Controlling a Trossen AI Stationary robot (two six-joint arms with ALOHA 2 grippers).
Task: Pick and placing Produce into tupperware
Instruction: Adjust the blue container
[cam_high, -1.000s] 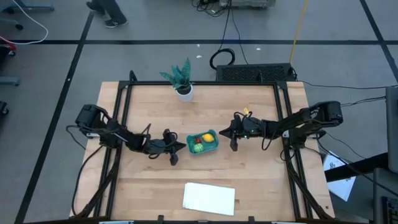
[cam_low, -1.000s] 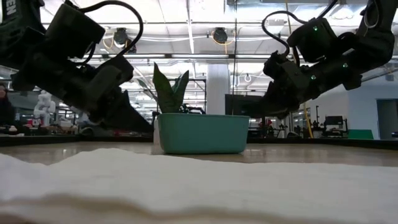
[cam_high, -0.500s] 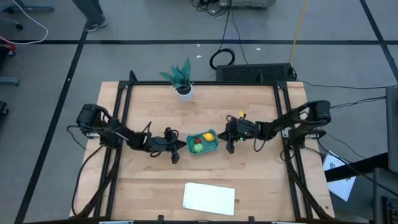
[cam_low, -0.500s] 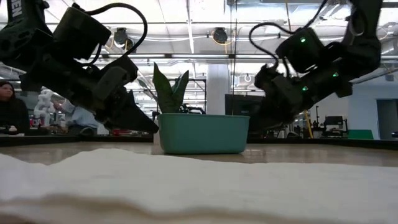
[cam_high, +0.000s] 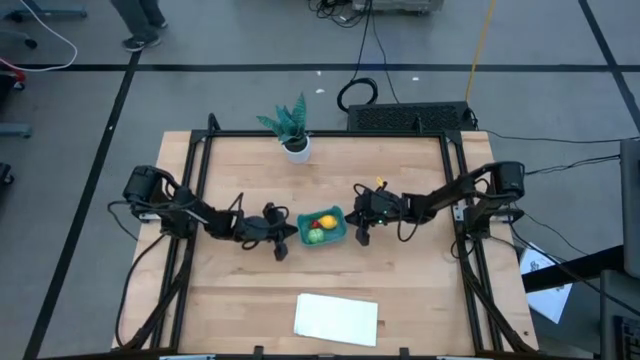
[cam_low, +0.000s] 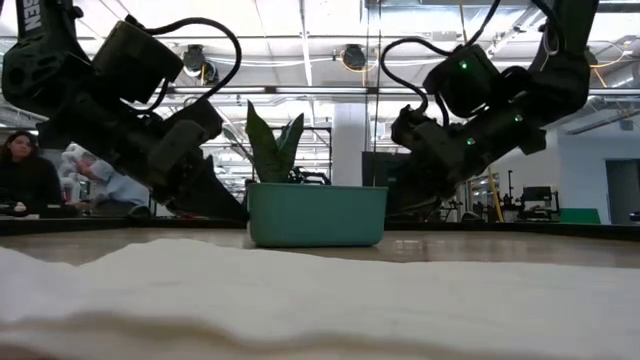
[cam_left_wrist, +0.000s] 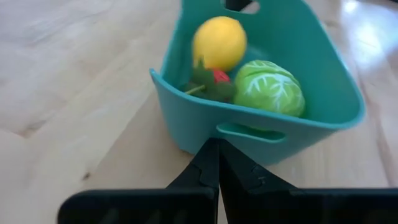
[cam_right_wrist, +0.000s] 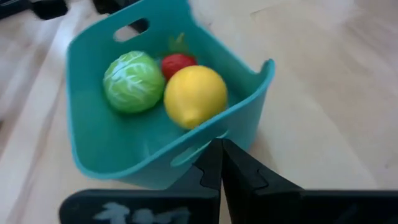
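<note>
Roughly mid-frame in the high view, we note both arms low over the wooden table (cam_high: 400, 290), closing in on one spot from either side.

At centre-left, the left gripper (cam_high: 290, 231) lies against the tupperware's left end, its two fingers pressed flat together and holding nothing. The left wrist view shows that closed tip meeting the teal wall just below a handle slot.

At centre sits the tupperware (cam_high: 322, 228), a shallow teal tub with rounded corners. All three pieces of produce are inside it: the lemon (cam_high: 327, 222), the strawberry (cam_high: 313, 225) and the green cabbage ball (cam_high: 316, 236), bunched and touching one another.

Just right of the tub, the right gripper (cam_high: 357, 227) is likewise shut tight and empty, its tip at the opposite short wall, as the right wrist view confirms.

Handling, as we judge it: the tub looks light, thin-walled and slightly flexible, likely to skid on smooth wood if nudged from one end only. The slot handles or the rim seem the sound places to grip. The toy pieces look light, hard and round, so prone to roll.

Upper centre-left stands a potted plant (cam_high: 294, 133); lower centre lies a white sheet (cam_high: 336, 318). Neither is involved.
</note>
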